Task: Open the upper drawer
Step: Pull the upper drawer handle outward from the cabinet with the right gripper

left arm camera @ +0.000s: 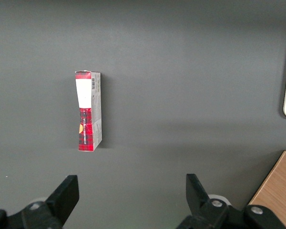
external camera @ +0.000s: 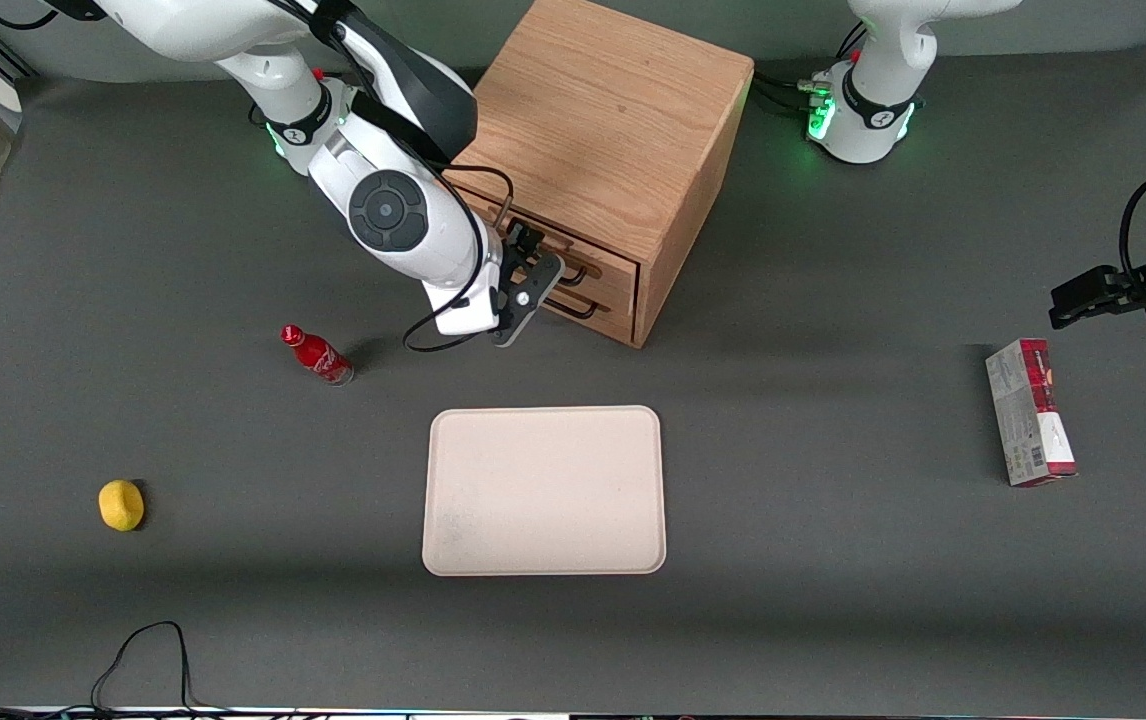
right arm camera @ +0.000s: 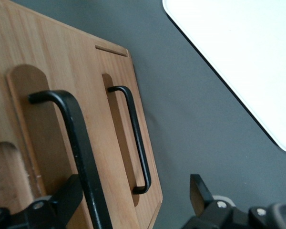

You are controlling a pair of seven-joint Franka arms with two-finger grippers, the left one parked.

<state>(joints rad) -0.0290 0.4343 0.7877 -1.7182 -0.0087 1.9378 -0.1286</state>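
The wooden cabinet point(external camera: 613, 130) stands at the back middle of the table. Its upper drawer point(external camera: 601, 258) has a thin black wire handle point(external camera: 578, 270); the lower drawer point(external camera: 605, 296) sits under it. My right gripper point(external camera: 531, 268) is open in front of the drawer fronts, at the height of the upper handle. In the right wrist view the upper drawer point(right arm camera: 52, 57) fills much of the picture, and its handle point(right arm camera: 76, 138) passes between my open gripper's point(right arm camera: 133, 200) fingers, close to one finger point(right arm camera: 66, 198). The lower drawer's handle point(right arm camera: 136, 138) lies farther off.
A beige tray point(external camera: 543, 490) lies nearer the front camera than the cabinet and shows in the right wrist view point(right arm camera: 238, 57). A red bottle point(external camera: 318, 355) lies beside my arm. A yellow lemon point(external camera: 121, 504) lies toward the working arm's end. A red box point(external camera: 1028, 410) lies toward the parked arm's end.
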